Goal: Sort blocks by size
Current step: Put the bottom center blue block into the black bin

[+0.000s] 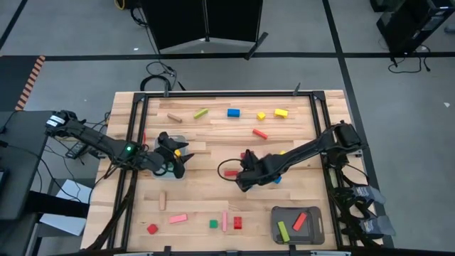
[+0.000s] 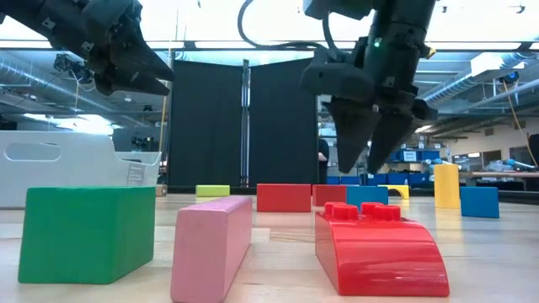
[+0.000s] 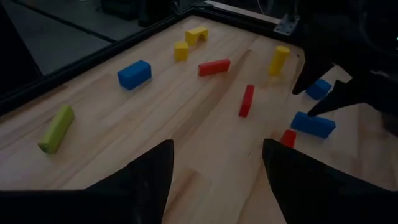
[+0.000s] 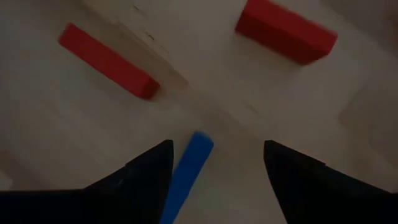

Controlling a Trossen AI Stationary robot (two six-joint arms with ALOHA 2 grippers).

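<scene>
Blue bar [image 4: 186,171] — long axis seemingly lengthwise between spread fingers [image 4: 137,177].

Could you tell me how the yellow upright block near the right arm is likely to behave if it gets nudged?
The yellow upright block stands on its small end, so a nudge would probably tip it. It looks like rigid painted wood, likely light. Its round side suggests it could roll once tipped over.
</scene>
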